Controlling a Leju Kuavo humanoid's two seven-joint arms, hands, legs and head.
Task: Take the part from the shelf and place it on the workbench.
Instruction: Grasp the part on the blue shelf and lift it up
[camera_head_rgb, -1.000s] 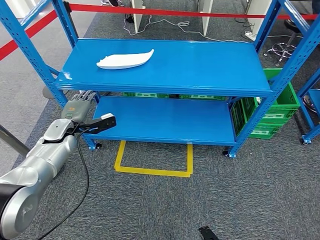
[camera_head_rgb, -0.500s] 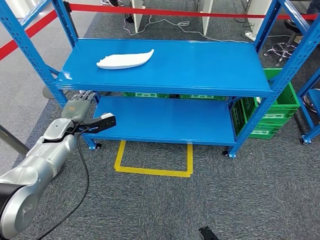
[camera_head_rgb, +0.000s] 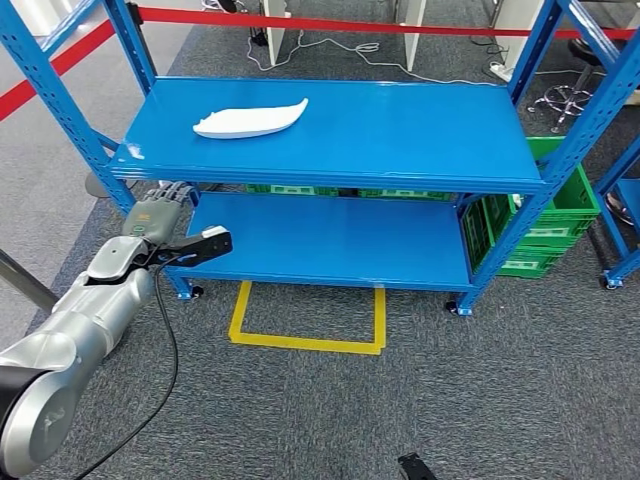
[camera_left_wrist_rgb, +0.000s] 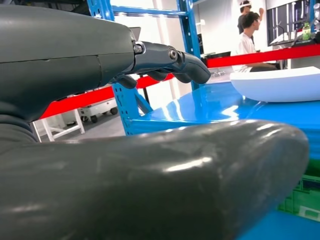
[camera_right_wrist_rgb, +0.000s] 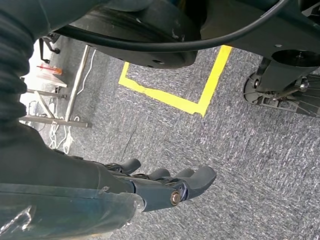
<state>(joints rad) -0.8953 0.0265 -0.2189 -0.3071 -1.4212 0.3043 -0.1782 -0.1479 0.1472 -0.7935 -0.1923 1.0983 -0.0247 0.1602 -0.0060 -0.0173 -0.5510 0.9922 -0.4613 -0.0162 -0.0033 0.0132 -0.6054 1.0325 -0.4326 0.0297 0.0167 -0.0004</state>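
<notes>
The white part (camera_head_rgb: 250, 120) lies on the blue shelf's (camera_head_rgb: 377, 140) top board, at eleven o'clock. The left robot hand (camera_head_rgb: 157, 212) hangs below that board's edge, fingers nearly straight, empty. The right robot hand (camera_right_wrist_rgb: 166, 185) seems loosely open over the carpet.

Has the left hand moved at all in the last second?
No. The left hand sits at the same spot below the front-left corner of the top shelf.

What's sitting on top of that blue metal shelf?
On the upper blue metal shelf board lies one long white curved part, near its left end. The lower board's rear edge is in view below the upper one; green plastic crates show behind.
</notes>
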